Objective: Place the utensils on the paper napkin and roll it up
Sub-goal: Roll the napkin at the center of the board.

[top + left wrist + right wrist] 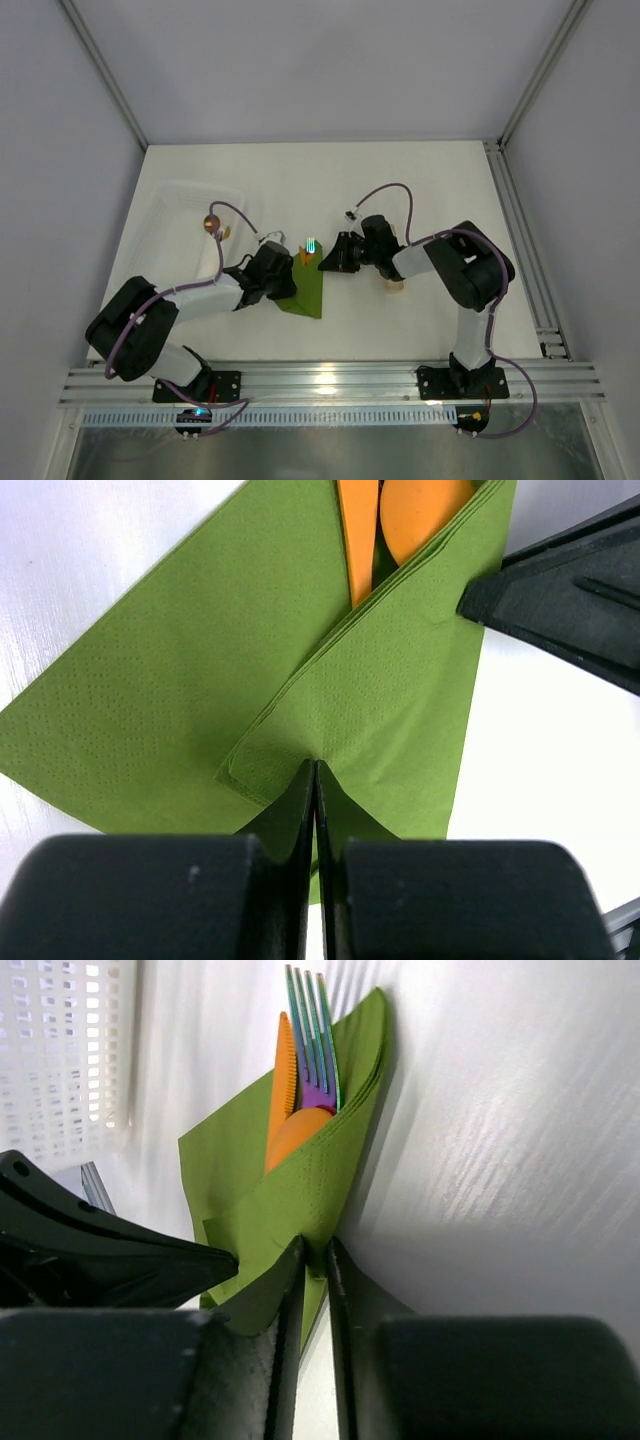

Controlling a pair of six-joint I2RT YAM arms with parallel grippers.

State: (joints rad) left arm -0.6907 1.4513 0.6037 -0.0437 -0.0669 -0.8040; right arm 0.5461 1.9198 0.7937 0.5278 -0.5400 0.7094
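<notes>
We've got the paper napkin mid-table between the 2 arms, w/ 1 flap folded over the utensils. The orange knife, orange spoon and iridescent fork have their heads poking out the open top. The right gripper is pinched onto the flap's edge, green paper between its pads. The left gripper has its pads pressed together at the flap's lower corner. We can't tell if paper is caught there or just pinned under the tips.

Risks as we judge them:
- The thin paper is held at 2 close spots, so if the arms pull apart or move at diff. speeds it prob. tears.
- If the left tips only rest on top, the flap may slip and spring open once we roll.
- All 3 utensils look loose, esp. the fork, so tilting the bundle could slide them out.
- The grippers are v. near each other, so a clash is poss.
- The plastic tray is close by, so the left arm could bump it.
</notes>
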